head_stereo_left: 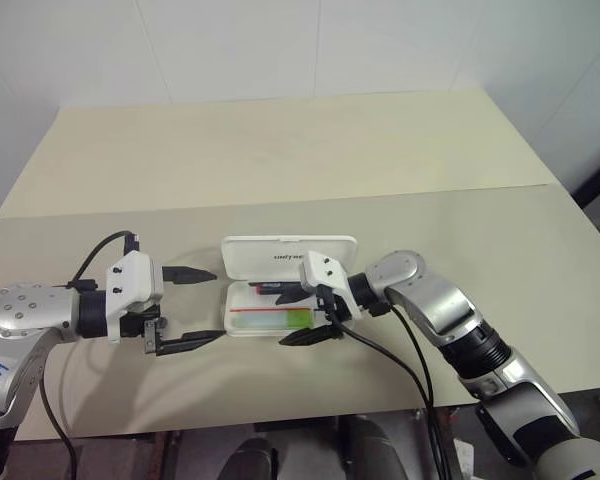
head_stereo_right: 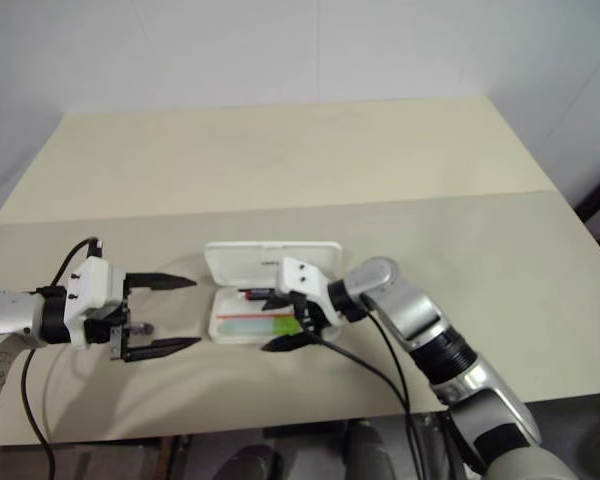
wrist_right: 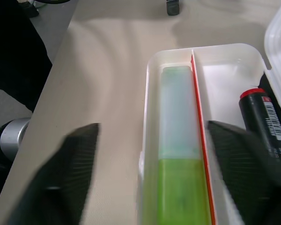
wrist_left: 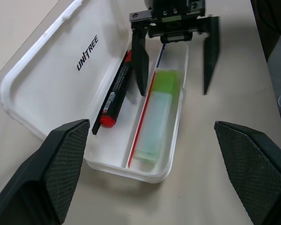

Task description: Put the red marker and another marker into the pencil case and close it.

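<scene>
White hard-plastic case [wrist_left: 61,79] open on the matte beige table [head_stereo_left: 280,150], lid back. Red marker [wrist_left: 116,96] in far slot, translucent green marker [wrist_left: 158,117] in near slot. Right gripper [head_stereo_left: 308,312] spread wide astride case; left gripper [head_stereo_left: 198,305] wide, empty, just beside case.

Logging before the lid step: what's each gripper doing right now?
Left gripper: open, empty.
Right gripper: open, empty, over the case.
</scene>
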Motion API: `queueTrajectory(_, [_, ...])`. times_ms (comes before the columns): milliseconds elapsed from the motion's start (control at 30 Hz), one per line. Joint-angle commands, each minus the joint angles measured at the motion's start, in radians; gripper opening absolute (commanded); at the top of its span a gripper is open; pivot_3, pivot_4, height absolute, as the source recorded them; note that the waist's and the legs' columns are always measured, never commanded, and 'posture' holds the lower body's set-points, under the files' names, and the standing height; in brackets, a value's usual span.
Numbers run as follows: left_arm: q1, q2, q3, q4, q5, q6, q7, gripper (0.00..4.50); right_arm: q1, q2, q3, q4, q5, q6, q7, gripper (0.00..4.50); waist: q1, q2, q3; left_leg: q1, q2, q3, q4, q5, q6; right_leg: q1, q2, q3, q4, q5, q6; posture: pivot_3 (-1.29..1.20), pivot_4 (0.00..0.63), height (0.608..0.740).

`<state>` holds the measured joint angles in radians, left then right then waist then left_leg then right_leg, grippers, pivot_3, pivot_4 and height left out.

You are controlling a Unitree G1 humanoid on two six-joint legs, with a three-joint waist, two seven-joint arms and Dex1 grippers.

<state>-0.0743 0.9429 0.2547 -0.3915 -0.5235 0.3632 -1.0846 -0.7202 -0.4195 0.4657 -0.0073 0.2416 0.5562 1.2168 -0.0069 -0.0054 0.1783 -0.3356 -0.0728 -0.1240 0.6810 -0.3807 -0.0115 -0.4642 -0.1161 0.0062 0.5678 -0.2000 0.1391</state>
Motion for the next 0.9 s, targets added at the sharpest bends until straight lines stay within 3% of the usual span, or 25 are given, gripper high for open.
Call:
queueTrajectory(33, [-0.014, 0.000, 0.007, -0.022, 0.000, -0.017, 0.003, 4.50, -0.004, 0.014, -0.020, -0.019, 0.011, -0.017, -0.004, 4.45, 0.000, 0.000, 0.000, 0.000, 0.000, 0.000, 0.000, 0.000, 0.000, 0.000, 0.000, 0.000, 0.000, 0.000, 0.000, 0.00, 0.150, 0.740])
queueTrajectory(333, [-0.013, -0.003, 0.003, -0.021, 0.002, -0.021, 0.003, 4.50, -0.027, -0.027, -0.105, -0.070, 0.107, 0.063, 0.035, 4.45, 0.001, 0.000, 0.000, 0.000, 0.000, 0.000, 0.000, 0.000, 0.000, 0.000, 0.000, 0.000, 0.000, 0.000, 0.000, 0.00, 0.150, 0.740])
queueTrajectory(767, [-0.019, -0.020, -0.013, -0.005, 0.013, -0.045, 0.004, 4.50, -0.007, -0.248, -0.226, -0.147, 0.236, 0.127, 0.168, 4.45, 0.003, 0.000, 0.000, 0.000, 0.000, 0.001, 0.000, 0.000, 0.000, 0.000, 0.000, 0.000, -0.001, 0.000, 0.000, 0.00, 0.150, 0.740])
queueTrajectory(900, [0.006, -0.025, 0.008, -0.014, 0.012, -0.048, 0.009, 4.50, 0.005, -0.325, -0.282, -0.159, 0.254, 0.124, 0.177, 3.49, 0.005, 0.000, 0.000, 0.000, 0.000, 0.001, 0.000, -0.001, 0.001, 0.000, 0.000, 0.000, -0.001, 0.000, 0.000, 0.00, 0.150, 0.740])
